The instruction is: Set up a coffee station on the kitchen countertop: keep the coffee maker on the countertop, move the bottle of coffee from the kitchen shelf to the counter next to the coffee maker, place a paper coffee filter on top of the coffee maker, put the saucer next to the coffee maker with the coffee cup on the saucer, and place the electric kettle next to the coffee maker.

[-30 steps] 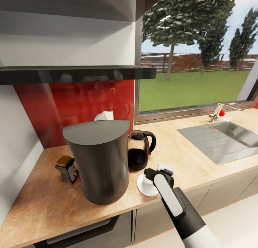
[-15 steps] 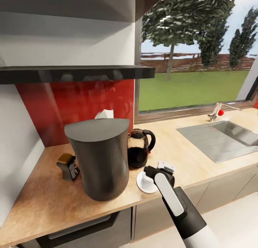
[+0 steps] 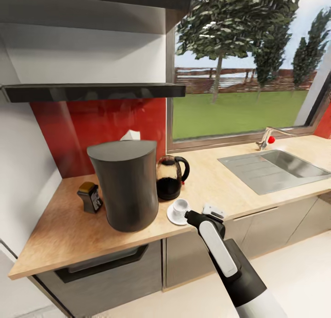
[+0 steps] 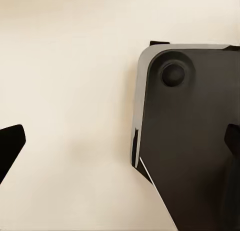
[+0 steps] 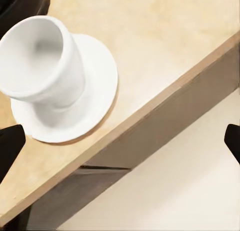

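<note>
The dark-grey coffee maker [image 3: 123, 184] stands on the tan countertop [image 3: 216, 184]. To its left is the bottle of coffee [image 3: 90, 196]; to its right is the glass electric kettle [image 3: 169, 178]. A pale paper coffee filter [image 3: 130, 135] peeks over the drum's far rim. The white coffee cup [image 3: 180, 207] stands on the saucer [image 3: 174, 217] in front of the kettle, near the counter's front edge. My right gripper [image 3: 197, 216] hovers just right of the saucer, open and apart from the cup [image 5: 42, 66] and saucer [image 5: 95, 91]. My left gripper [image 4: 120, 146] is open, over pale floor.
A glossy black kitchen shelf [image 3: 92, 92] hangs above the coffee maker. A steel sink [image 3: 276, 168] with a faucet [image 3: 265, 141] lies to the right, under a window. Drawer fronts run below the counter edge. A dark plate of the robot [image 4: 190, 136] lies under the left gripper.
The whole view has pulled back with the camera. My right gripper, earlier over the cup, has drawn back from it, leaving the cup on the saucer.
</note>
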